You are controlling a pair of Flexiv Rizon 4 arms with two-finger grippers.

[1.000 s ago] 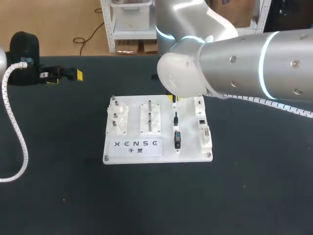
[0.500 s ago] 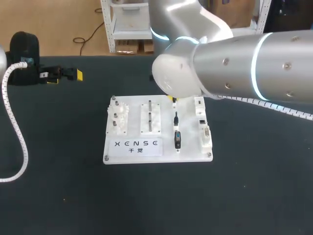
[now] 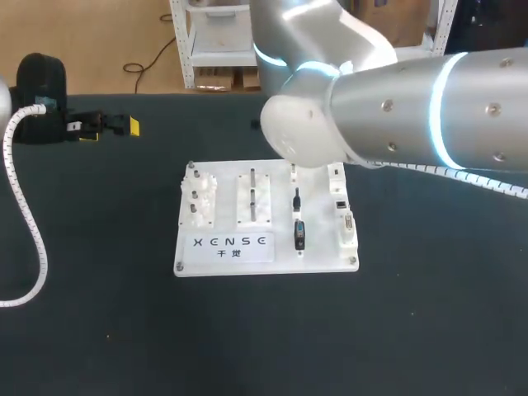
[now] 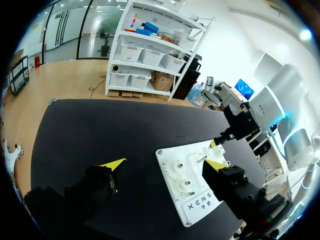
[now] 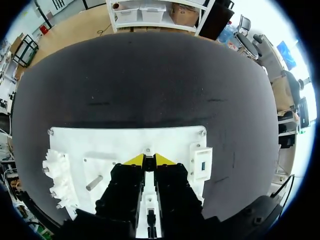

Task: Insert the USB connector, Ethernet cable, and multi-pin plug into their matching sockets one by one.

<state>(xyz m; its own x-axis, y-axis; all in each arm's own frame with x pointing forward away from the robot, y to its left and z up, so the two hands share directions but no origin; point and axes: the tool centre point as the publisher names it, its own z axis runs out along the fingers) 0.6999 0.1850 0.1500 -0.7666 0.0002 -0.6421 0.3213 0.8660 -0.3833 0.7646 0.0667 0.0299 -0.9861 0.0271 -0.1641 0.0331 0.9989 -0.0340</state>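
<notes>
A white board (image 3: 227,260) lies mid-table. Down its right part runs a column of plugs: a black Ethernet plug (image 3: 296,199) and, nearer me, a black multi-pin plug (image 3: 299,235). The socket blocks (image 3: 342,219) stand to their right. My right arm (image 3: 396,107) hangs over the board's far edge and hides its gripper in the head view. In the right wrist view the right gripper (image 5: 149,160) points down at the head of that column, its fingers shut on a small black USB connector (image 5: 149,167). The blue USB socket (image 5: 201,165) is just beside it. My left gripper (image 4: 165,164) stands wide open, holding nothing, far left of the board.
The board also carries white gears (image 3: 198,200) at its left and a block with pegs (image 3: 253,198) in the middle. My left arm's white cable (image 3: 29,214) loops along the table's left side. Dark table cloth surrounds the board on all sides.
The right arm has shifted a little over the board's far edge, so its yellow tips no longer show in the head view. Its fingers have drawn slightly closer together. The left arm has kept still.
</notes>
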